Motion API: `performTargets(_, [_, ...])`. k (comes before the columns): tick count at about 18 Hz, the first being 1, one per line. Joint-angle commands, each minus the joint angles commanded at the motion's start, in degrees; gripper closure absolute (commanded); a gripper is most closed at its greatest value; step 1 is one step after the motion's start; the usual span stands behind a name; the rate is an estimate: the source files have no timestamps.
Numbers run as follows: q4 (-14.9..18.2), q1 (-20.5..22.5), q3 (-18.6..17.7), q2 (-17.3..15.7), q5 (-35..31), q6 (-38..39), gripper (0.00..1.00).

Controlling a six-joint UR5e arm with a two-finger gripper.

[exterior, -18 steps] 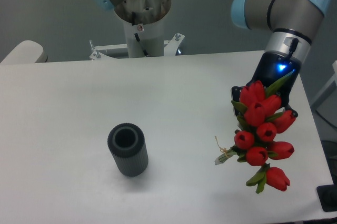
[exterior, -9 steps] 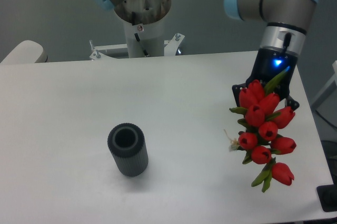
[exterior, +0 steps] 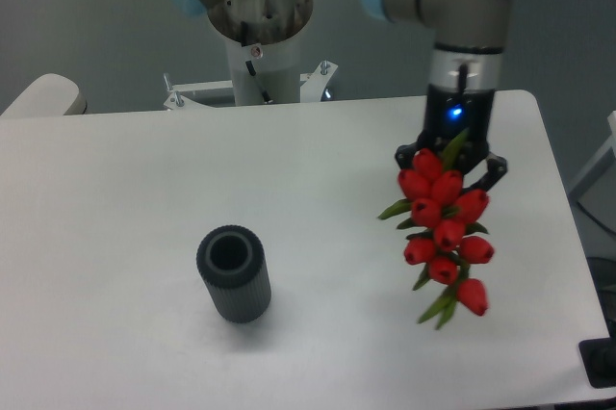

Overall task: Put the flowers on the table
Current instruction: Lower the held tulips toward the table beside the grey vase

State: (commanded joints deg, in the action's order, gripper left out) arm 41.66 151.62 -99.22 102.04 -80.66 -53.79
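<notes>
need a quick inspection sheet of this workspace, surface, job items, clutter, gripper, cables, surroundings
surface: white table with rounded corners, bare apart from the vase.
job's things: bunch of red tulips with green leaves, hanging blooms toward the camera over the right part of the table; whether it touches the top cannot be told.
clutter: dark grey ribbed vase, upright, empty, well left of the tulips.
grippers: gripper above the bunch, fingers mostly hidden behind the blooms, appears to hold it; blue light lit on the wrist.
cables: a thin dark cable beyond the table's right edge.
surroundings: white robot pedestal behind the table, grey wall, pale rounded object at the far left edge.
</notes>
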Motion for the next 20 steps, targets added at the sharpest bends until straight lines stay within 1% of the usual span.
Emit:
performTargets(5, [0.3, -4.4, -1.3, 2.0, -13.1, -0.2, 0.75])
performTargets(7, [0.3, -5.7, -2.1, 3.6, -17.7, -0.1, 0.75])
performTargets(10, [0.1, -7.4, -3.2, 6.8, -22.5, -0.1, 0.75])
performTargets(12, [0.1, -7.9, -3.3, 9.1, -24.5, -0.2, 0.75])
performTargets(15, [0.3, -7.9, -2.1, 12.2, -24.7, -0.3, 0.75])
performTargets(17, [0.3, -7.9, -1.8, 14.0, -24.9, -1.7, 0.75])
performTargets(20, [0.1, -7.9, -1.7, 15.2, -24.9, -3.2, 0.75])
